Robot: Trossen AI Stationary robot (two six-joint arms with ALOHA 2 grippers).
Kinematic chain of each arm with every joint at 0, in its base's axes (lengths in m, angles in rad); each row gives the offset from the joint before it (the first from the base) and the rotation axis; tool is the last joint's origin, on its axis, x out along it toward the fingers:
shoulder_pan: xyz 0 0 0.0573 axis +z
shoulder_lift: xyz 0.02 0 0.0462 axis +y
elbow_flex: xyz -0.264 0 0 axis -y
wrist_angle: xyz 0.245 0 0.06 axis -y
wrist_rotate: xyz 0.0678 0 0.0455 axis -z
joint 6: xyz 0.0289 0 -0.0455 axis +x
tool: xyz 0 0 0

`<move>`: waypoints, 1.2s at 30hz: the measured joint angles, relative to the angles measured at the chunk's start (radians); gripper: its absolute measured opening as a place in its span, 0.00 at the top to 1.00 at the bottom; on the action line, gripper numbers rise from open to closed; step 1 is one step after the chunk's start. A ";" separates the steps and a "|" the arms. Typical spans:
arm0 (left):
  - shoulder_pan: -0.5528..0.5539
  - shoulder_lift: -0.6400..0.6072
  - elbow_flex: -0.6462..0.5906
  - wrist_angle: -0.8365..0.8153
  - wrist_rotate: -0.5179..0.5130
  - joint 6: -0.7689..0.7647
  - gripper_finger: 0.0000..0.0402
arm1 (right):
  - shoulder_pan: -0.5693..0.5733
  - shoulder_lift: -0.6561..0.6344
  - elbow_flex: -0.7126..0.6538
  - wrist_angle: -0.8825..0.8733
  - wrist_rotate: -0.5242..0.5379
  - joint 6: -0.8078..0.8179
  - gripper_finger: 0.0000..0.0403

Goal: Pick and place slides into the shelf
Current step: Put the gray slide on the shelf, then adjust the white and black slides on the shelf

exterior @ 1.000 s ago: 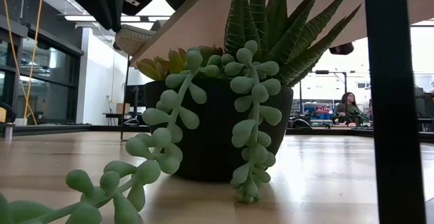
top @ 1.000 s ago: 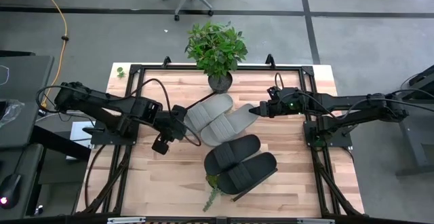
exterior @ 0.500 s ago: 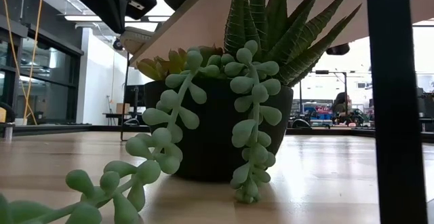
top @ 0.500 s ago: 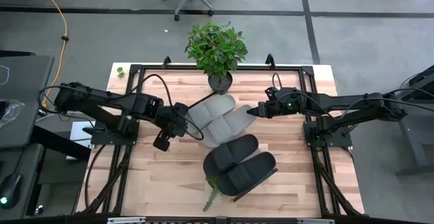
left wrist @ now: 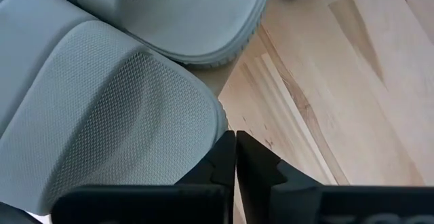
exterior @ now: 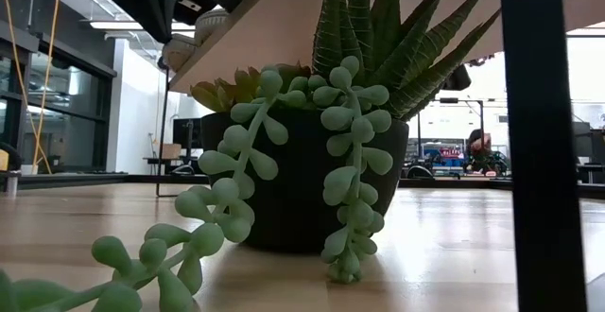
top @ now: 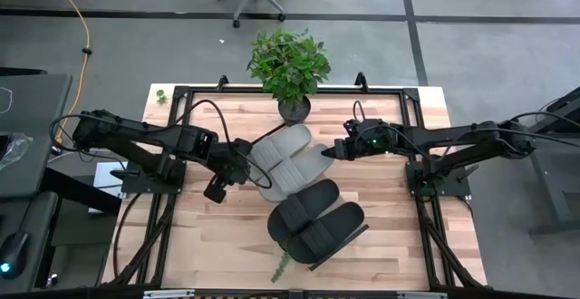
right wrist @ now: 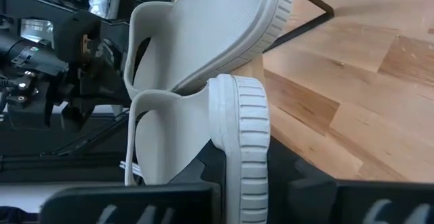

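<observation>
Two light grey slides lie side by side on the shelf, a light-wood board with dark frame edges that sits askew over the table's middle. Two black slides lie on it nearer the near edge. My left gripper is shut at the grey pair's left end. My right gripper is shut on the right end of the nearer grey slide. In the low view the shelf's underside slants overhead. My left gripper has its shut fingertips against the rounded end rim of a grey slide, coming steeply downward from the table's left. The slide lies on the shelf. My right gripper pinches the ribbed sole edge at the end of the nearer grey slide between its two fingers, coming slanted downward from the table's right. The slide's far part rests beside the other grey slide.
A leafy potted plant stands at the table's far edge, just behind the grey slides. A trailing succulent in a dark pot sits on the table under the shelf's near end. Bare tabletop lies to the near left and near right.
My right gripper has moved toward the table's left, carrying the end of its grey slide closer to the other grey slide. The shelf and the black slides on it have shifted slightly left with it.
</observation>
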 joint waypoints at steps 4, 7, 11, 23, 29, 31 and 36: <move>0.000 0.000 0.000 0.001 -0.001 0.000 1.00 | 0.000 0.001 0.000 0.000 -0.001 0.001 0.94; 0.000 0.000 0.000 0.003 -0.003 0.000 1.00 | 0.000 0.001 0.000 0.001 -0.008 0.006 0.91; 0.000 0.000 0.000 0.003 -0.003 0.000 1.00 | 0.000 0.001 0.000 0.001 -0.013 0.009 0.87; 0.000 0.000 0.000 0.004 -0.007 0.000 1.00 | -0.006 0.002 0.000 -0.012 -0.017 0.016 0.80; 0.001 0.000 0.000 0.006 -0.016 -0.003 1.00 | -0.006 0.003 -0.001 -0.059 0.008 0.018 0.61; 0.001 0.000 0.000 0.006 -0.016 -0.003 1.00 | -0.006 0.003 -0.001 -0.068 0.025 0.019 0.55; 0.001 0.000 0.000 0.003 -0.013 -0.004 0.99 | -0.006 0.003 -0.001 -0.066 0.084 0.010 0.44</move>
